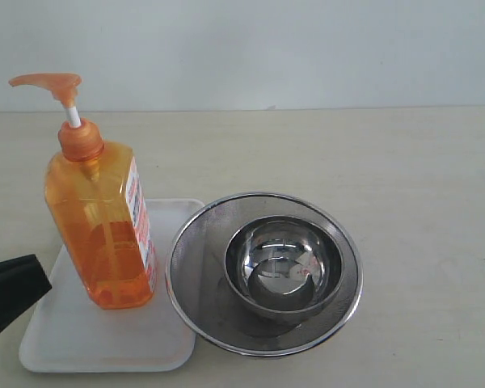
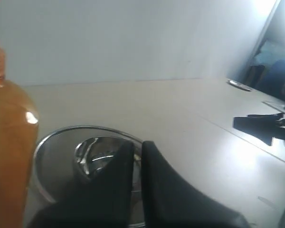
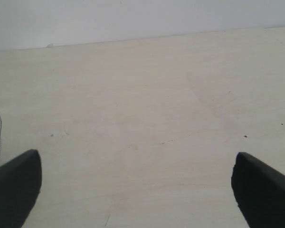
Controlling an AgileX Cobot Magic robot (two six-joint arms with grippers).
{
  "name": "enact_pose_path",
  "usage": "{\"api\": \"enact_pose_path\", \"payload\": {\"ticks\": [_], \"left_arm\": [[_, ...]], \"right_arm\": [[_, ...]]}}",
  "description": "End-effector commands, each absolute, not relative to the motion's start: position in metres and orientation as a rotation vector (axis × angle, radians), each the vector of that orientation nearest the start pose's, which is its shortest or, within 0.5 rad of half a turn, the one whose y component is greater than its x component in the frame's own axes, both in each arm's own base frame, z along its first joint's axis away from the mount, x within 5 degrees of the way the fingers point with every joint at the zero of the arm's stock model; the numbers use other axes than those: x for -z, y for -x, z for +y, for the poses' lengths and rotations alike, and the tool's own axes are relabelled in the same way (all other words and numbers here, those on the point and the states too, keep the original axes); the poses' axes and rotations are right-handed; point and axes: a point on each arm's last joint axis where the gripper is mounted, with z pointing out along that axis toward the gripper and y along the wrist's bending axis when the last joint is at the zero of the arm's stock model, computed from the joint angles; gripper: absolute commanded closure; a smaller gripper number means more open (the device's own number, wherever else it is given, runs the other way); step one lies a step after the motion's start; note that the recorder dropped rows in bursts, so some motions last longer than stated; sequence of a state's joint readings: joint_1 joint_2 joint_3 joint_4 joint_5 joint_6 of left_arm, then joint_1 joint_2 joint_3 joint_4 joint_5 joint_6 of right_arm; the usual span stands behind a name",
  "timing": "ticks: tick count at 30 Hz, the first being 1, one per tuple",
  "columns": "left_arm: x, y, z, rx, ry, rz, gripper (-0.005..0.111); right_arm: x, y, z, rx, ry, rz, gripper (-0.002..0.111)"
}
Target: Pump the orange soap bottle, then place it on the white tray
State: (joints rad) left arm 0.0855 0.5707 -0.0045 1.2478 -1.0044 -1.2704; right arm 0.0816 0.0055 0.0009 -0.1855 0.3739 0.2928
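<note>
The left end effector (image 2: 137, 146) sits lowest and nearest in the exterior view, a matte black wedge at the tray's left edge. Its two fingers are pressed almost together with only a thin slit between them, and they hold nothing. The right end effector (image 3: 137, 160) is spread wide and empty over bare tabletop, with only a sliver of the strainer's rim at the edge of its wrist view. By my reading the left arm is clearly the nearer one.

The white tray (image 1: 81, 343) is flat, smooth plastic with rounded corners and a low rim. The orange soap bottle (image 1: 105, 234) stands upright on it, toward its far half. The bottle's long axis is vertical. It is just beside the left fingertips, to their right and a little beyond in the exterior view.

The bottle is a translucent, glossy, rectangular body about half full, with a printed label on one narrow side. A white stem carries the orange pump head (image 1: 48, 81), which is raised, its spout pointing left. Any press would have to come from above, well over the fingers' present height.

Touching the tray's right edge is a round steel mesh strainer (image 1: 196, 303) with a polished steel bowl (image 1: 284, 267) inside it. Beyond lies the pale, matte tabletop (image 1: 420, 186).
</note>
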Motion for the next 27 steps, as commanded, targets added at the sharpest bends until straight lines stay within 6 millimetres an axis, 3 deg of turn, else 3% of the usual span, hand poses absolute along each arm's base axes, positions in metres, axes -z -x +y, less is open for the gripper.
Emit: {"api": "enact_pose_path", "payload": {"ticks": [1,8,15,22,27], "left_arm": [[-0.213,-0.072,-0.06,0.708,-0.44,1.54,0.101],[-0.223,-0.055,-0.052,0.517,-0.411,1.385,0.101],[-0.226,-0.044,-0.045,0.437,-0.383,1.31,0.101],[-0.221,-0.05,-0.028,0.265,-0.262,1.382,0.101],[-0.218,-0.053,-0.019,0.247,-0.141,1.428,0.101]], "right_arm": [[-0.18,-0.053,-0.002,-0.07,-0.078,1.846,0.003],[-0.18,-0.053,-0.002,-0.073,-0.081,1.846,0.003],[-0.18,-0.053,-0.002,-0.073,-0.081,1.846,0.003],[-0.18,-0.053,-0.002,-0.073,-0.081,1.846,0.003],[-0.18,-0.053,-0.002,-0.073,-0.081,1.846,0.003]]}}
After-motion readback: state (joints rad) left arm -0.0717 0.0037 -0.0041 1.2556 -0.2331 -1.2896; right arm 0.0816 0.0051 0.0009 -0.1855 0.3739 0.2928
